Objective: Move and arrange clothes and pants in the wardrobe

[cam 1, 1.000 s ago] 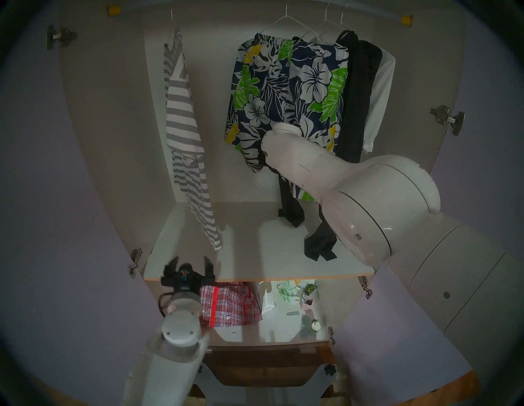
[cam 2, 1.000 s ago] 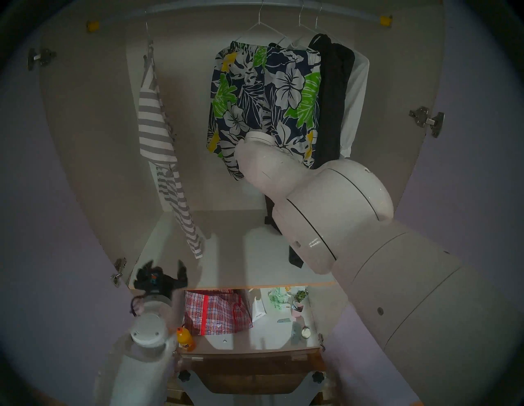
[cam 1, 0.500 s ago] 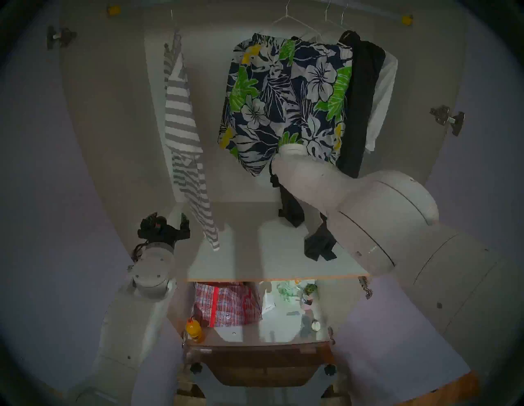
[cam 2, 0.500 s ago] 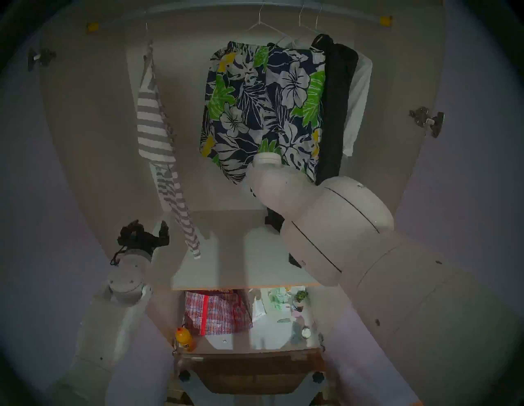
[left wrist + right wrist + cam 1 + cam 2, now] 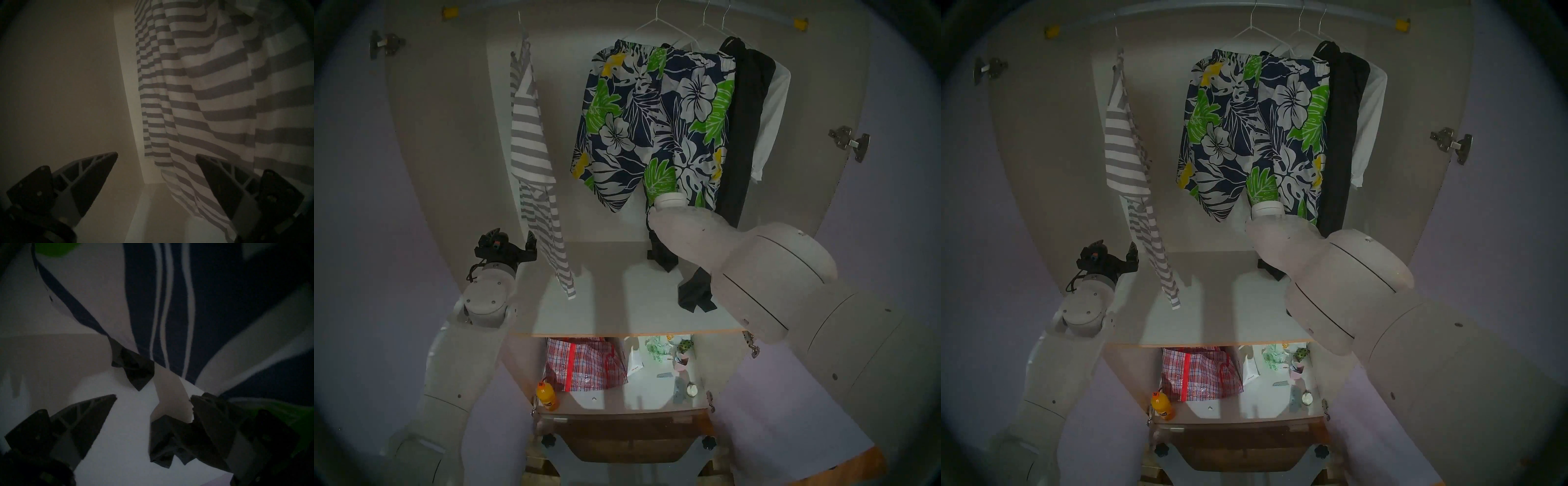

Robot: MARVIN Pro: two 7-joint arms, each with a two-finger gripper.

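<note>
In the wardrobe, a grey-and-white striped T-shirt (image 5: 531, 149) hangs at the rail's left. Floral shorts (image 5: 653, 125), long black pants (image 5: 745, 118) and a white blouse (image 5: 772, 112) hang together at the right. The black pants' legs end crumpled on the white shelf (image 5: 619, 305). My left gripper (image 5: 512, 239) is open and empty, just left of the T-shirt's lower part (image 5: 203, 84). My right gripper (image 5: 153, 396) is open below the shorts' hem (image 5: 203, 310), with the black pants' ends (image 5: 136, 373) beyond it. In the head views my right arm hides it.
The lilac doors (image 5: 365, 237) stand open on both sides, with metal hinges (image 5: 850, 142). On the lower shelf stand a red checked bag (image 5: 585, 365), an orange bottle (image 5: 547, 395) and several small items (image 5: 673, 356). The rail's yellow end cap (image 5: 801, 23) is at the top right.
My left gripper rose from the shelf's front edge up and left to beside the striped T-shirt. My right arm dropped lower and came off the floral shorts, which now hang freely.
</note>
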